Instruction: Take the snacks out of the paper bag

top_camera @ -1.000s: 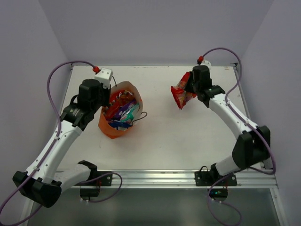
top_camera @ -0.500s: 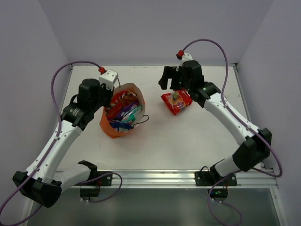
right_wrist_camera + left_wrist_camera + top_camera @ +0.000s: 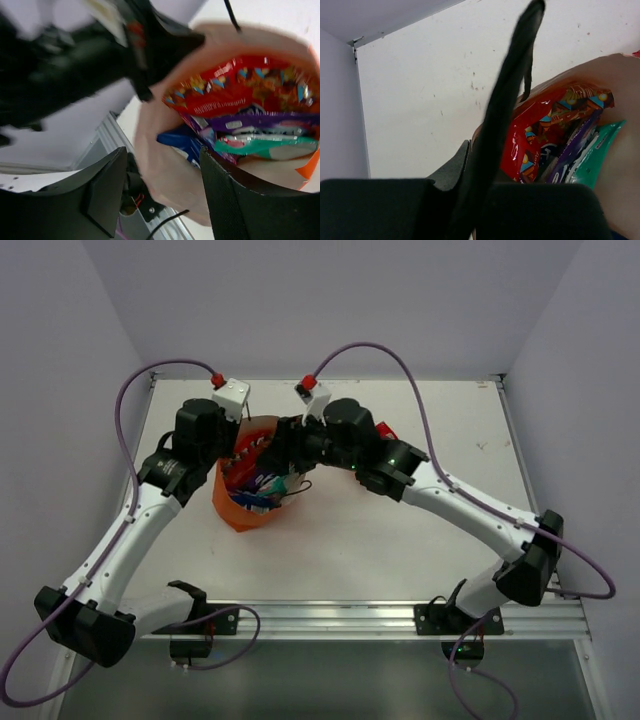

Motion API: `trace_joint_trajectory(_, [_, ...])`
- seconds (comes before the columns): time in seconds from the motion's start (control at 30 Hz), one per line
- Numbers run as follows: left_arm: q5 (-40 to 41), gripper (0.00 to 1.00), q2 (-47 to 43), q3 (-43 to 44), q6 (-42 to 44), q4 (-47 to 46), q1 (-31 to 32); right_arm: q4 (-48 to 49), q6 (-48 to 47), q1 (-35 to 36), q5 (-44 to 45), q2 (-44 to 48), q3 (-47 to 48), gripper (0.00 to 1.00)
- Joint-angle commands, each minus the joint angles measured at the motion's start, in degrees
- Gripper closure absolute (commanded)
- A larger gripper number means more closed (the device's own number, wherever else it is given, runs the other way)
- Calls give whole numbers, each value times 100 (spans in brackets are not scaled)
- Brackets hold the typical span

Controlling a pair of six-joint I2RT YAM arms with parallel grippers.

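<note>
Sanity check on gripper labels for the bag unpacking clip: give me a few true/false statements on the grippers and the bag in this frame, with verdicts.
1. The left gripper is shut on the rim of the paper bag. True.
2. The right gripper is clamped on something. False: its jaws stand open with nothing between them, at the bag's mouth.
3. The paper bag is empty. False: packets show inside, among them a red packet and a dark blue packet.
4. In the bag, a teal packet lies right against a purple packet. True.
</note>
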State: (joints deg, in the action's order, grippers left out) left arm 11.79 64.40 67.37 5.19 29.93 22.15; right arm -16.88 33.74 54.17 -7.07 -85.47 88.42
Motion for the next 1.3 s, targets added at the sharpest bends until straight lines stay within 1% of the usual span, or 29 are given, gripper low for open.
trace_joint_trajectory(0.0, [701, 100, -77, 671, 228, -1358, 8, 405, 634, 6, -347, -399, -290, 38])
trace_joint_trajectory(0.07, [745, 100, -94, 785, 245, -1350, 8, 335, 696, 6, -278, -680, -317, 37])
trace_joint_trajectory(0.17, [720, 100, -208, 900, 245, -1192, 0, 309, 696, -21, -6, -865, -465, 37])
trace_joint_trajectory(0.2, [658, 100, -270, 874, 246, -1131, 8, 309, 696, -56, 178, -892, -518, 36])
trace_joint_trajectory(0.27, [439, 100, -507, 787, 219, -1104, 8, 317, 731, -214, 267, -962, -667, 36])
trace_joint_trajectory(0.37, [-88, 100, -806, 506, 44, -998, 17, 282, 757, -433, 452, -1094, -800, 35])
trace_joint_trajectory(0.4, [-324, 100, -876, 270, -78, -972, 17, 273, 740, -486, 557, -1121, -818, 34])
trace_joint_trajectory(0.53, [-625, 100, -1096, -380, -404, -989, 44, 352, 906, -495, 811, -1279, -783, 32])
trace_joint_trajectory(0.63, [-766, 100, -1096, -707, -685, -981, 79, 449, 1187, -487, 909, -1463, -695, 32])
trace_joint_trajectory(0.8, [-854, 100, -983, -805, -897, -1033, 175, 546, 1495, -417, 1225, -1622, -598, 33])
trace_joint_trajectory(0.93, [-881, 100, -807, -779, -994, -1077, 342, 152, 1811, -328, 1664, -1823, -309, 33])
trace_joint_trajectory(1.0, [-828, 100, -736, -735, -1038, -1104, 395, 89, 1934, -311, 1867, -1885, -308, 33])
trace_joint_trajectory(1.1, [-784, 100, -718, -682, -1116, -1130, 413, 159, 2146, -302, 2007, -1973, -457, 36])
trace_joint_trajectory(1.17, [-792, 100, -692, -647, -1152, -1130, 413, 273, 2260, -302, 2060, -2043, -554, 41])
trace_joint_trajectory(1.23, [-749, 100, -675, -603, -1187, -1130, 413, 360, 2417, -293, 2165, -2070, -624, 49])
trace_joint_trajectory(1.27, [-757, 100, -666, -594, -1213, -1121, 404, 457, 2436, -285, 2175, -2079, -668, 51])
